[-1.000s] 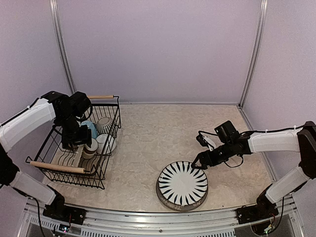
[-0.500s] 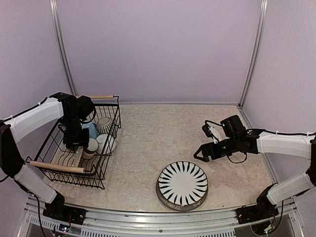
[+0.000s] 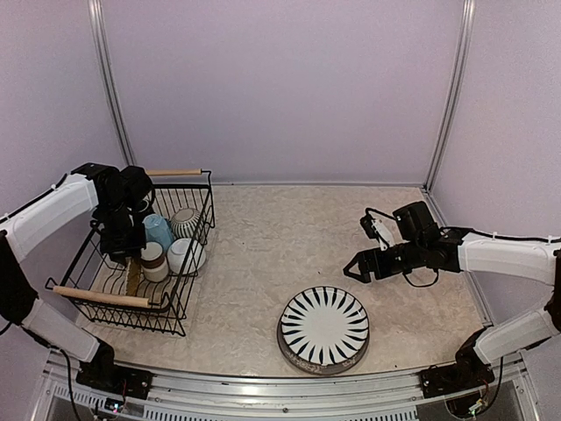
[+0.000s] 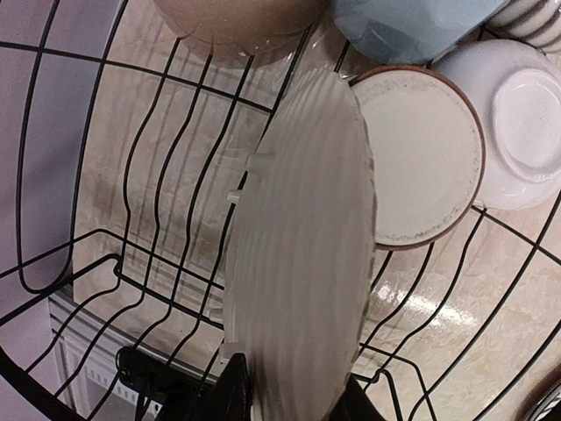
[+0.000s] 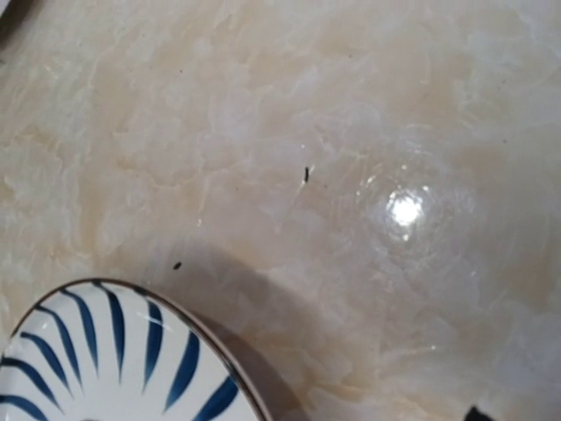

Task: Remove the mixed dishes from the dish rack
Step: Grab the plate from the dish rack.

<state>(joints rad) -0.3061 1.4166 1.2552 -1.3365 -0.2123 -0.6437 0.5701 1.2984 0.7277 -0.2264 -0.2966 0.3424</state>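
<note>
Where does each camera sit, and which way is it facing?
Top external: above and behind the bases, looking down on the table; both arms show.
Left wrist: over the dish rack, looking into it at a pale ribbed disc between its fingers.
Right wrist: low over the table, facing down; its arm hardly shows.
Shared: top and right wrist see the striped plate; top and left wrist, the rack.

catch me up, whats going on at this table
Two robot arms are unloading a dish rack. The left arm reaches into the rack, its left gripper astride the edge of a pale round mat that stands upright beside cups and bowls. The striped plate is already out, toward the front of the table. The right gripper hangs open beside that plate, holding nothing.
</note>
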